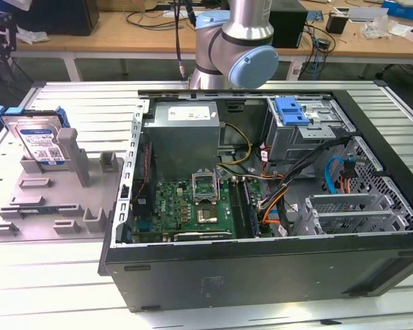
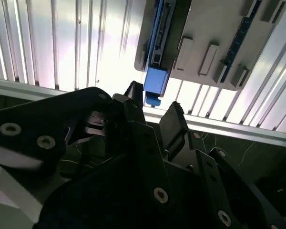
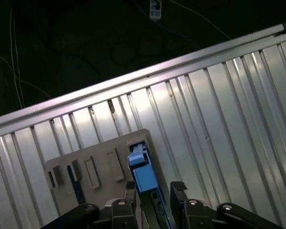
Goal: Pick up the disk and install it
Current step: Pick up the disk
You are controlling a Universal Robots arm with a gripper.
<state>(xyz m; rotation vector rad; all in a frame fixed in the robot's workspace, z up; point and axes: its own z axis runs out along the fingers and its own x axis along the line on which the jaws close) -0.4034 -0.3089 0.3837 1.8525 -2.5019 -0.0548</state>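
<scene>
Nearly upright disk (image 1: 40,143), long axis vertical

In the exterior view we find free room above the disk (image 1: 40,141); a grey post (image 1: 69,148) hems its three o'clock side, the open case (image 1: 261,265) beyond.

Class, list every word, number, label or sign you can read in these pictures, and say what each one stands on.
No text here can be read as it stands.
Disk: blue-and-white label, print too small to read.
Power supply: white sticker near its top, too small to read.
Computer case: a faint mark on its near side wall, blurred.
Circuit board: markings too small to read.
</scene>
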